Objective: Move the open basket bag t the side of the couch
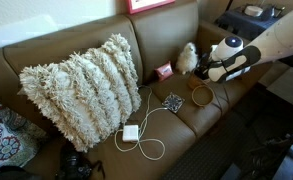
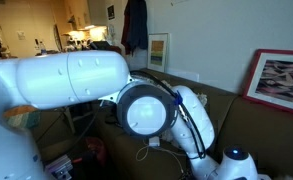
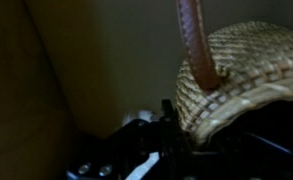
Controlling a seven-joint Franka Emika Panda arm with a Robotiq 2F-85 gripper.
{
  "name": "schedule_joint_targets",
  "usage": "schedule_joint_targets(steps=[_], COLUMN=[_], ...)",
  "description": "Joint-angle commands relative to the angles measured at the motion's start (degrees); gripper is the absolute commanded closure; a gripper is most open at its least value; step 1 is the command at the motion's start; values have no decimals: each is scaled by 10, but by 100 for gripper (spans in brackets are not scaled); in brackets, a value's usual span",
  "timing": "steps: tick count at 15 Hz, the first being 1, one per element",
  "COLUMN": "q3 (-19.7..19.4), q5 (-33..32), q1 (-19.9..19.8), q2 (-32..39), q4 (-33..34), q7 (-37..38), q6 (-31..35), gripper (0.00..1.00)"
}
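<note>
Couch (image 1: 46,50) holds open basket bag (image 1: 202,95) near fuzzy lump (image 1: 187,57), pink box (image 1: 164,71).

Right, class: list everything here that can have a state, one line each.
open basket bag: resting on the couch seat, mouth open.
tool: close by the basket; nearly shut.
fuzzy pillow: propped against the couch back.
white charger: flat on the seat, cable trailing.

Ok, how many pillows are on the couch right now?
2. A shaggy cream pillow leans against the couch back; a patterned pillow sits at the lower-left edge of an exterior view, partly cut off. More may lie out of frame.
</note>
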Motion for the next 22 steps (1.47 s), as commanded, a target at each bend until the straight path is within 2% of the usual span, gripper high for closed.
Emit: schedule_joint_targets(steps=[1, 2, 6, 11, 16, 18, 22], q3=[15, 19, 83, 139, 161, 173, 151], q5=[-14, -14, -28, -82, -133, -134, -136], q1=[-13, -16, -54, -93, -117, -127, -117], q2=[0, 0, 1, 2, 2, 2, 2], q4=[-12, -13, -19, -32, -41, -44, -42], q7=[-4, -5, -25, -16, -5, -17, 19], q6=[42, 51, 138, 199, 230, 240, 241], gripper=[96, 96, 96, 96, 96, 96, 96])
